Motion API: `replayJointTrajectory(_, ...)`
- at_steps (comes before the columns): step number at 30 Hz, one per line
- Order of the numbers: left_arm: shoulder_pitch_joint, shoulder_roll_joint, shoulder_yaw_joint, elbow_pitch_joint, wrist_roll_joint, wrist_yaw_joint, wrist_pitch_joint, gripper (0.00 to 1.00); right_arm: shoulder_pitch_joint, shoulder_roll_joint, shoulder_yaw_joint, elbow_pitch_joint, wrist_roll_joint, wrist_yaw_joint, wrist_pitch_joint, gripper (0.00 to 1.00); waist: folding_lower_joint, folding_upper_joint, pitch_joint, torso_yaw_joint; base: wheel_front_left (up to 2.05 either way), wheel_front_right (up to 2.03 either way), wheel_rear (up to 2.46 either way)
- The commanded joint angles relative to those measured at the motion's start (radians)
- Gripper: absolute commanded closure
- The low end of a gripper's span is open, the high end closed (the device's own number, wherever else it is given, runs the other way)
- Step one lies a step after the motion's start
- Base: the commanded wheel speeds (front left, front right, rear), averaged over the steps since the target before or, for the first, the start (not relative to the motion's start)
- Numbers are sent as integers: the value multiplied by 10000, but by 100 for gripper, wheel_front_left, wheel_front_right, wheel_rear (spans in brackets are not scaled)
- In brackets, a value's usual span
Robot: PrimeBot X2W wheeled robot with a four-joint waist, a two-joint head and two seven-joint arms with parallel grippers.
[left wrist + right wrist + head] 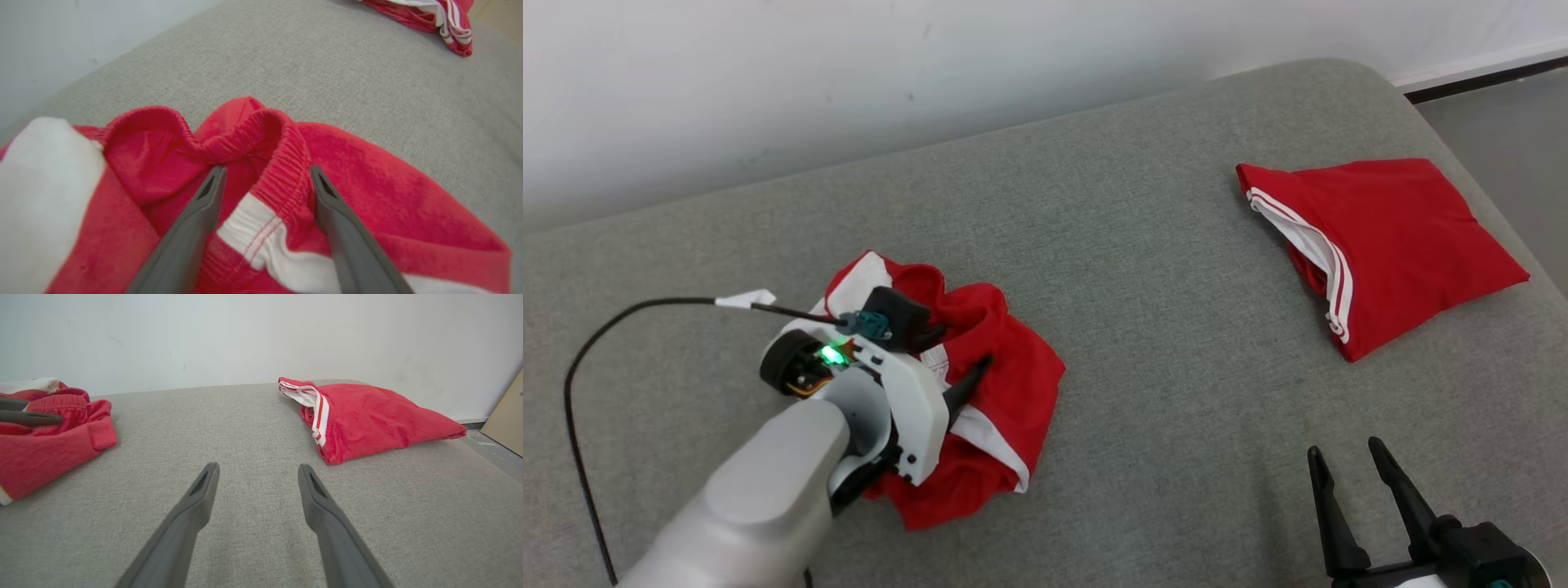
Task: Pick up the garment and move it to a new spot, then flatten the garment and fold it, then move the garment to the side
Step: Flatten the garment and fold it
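Left gripper (267, 169), jaws apart, straddles your crumpled red-white garment (1013, 384); right gripper (1343, 447) apart too. Two garments: folded one (1413, 237) upper right.

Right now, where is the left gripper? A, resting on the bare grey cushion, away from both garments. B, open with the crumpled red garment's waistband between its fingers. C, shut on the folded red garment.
B: in the left wrist view the left gripper stands open, its fingers on either side of the elastic waistband of the crumpled garment. The folded garment lies well apart.
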Motion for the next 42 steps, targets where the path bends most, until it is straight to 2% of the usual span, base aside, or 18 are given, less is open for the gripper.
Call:
replayJointTrajectory(1,-191,128,-102,9,-136,24,-38,0,-128,-2,-27,28,3,-28,11,0,-2,0,32,6,0,0,0)
replayJointTrajectory(8,-488,261,-775,429,-739,24,273,0,-169,-14,-1,43,-23,-28,11,0,-2,0,73,-29,0,0,0)
replayJointTrajectory(9,-487,262,-870,444,-914,24,417,16,-158,-13,-6,49,-26,-28,13,0,-2,0,67,-30,0,0,0)
replayJointTrajectory(10,-473,267,-972,435,-1126,24,588,55,-140,-11,-18,56,-27,-28,11,0,-2,0,57,-28,0,0,0)
replayJointTrajectory(11,-466,291,-1119,384,-1226,24,756,100,-106,-11,-31,63,-22,-28,11,0,-2,0,43,-21,0,0,0)
replayJointTrajectory(17,-764,473,-1526,-127,-1865,24,917,100,63,-2,-104,111,-68,-28,11,0,-2,0,-115,92,0,0,0)
replayJointTrajectory(22,-1217,166,-951,-460,-2393,98,363,100,108,-48,-79,153,-101,-28,11,0,-2,0,-354,173,0,0,0)
replayJointTrajectory(27,-1880,-207,-293,-575,-2567,618,-352,100,128,-93,33,225,-110,-28,13,0,-2,0,-654,139,0,0,0)
replayJointTrajectory(33,-2639,-674,430,-296,-2427,1535,-1672,100,151,-116,137,318,-61,-28,13,0,-2,0,-992,-113,0,0,0)
replayJointTrajectory(36,-2888,-898,721,-203,-2462,1740,-2338,100,199,-133,126,362,-40,-29,12,0,-2,0,-1112,-216,0,0,0)
replayJointTrajectory(42,-2807,-1247,888,-145,-2291,1934,-3016,100,263,-126,-4,341,-53,-29,12,0,-2,0,-1241,-243,0,0,0)
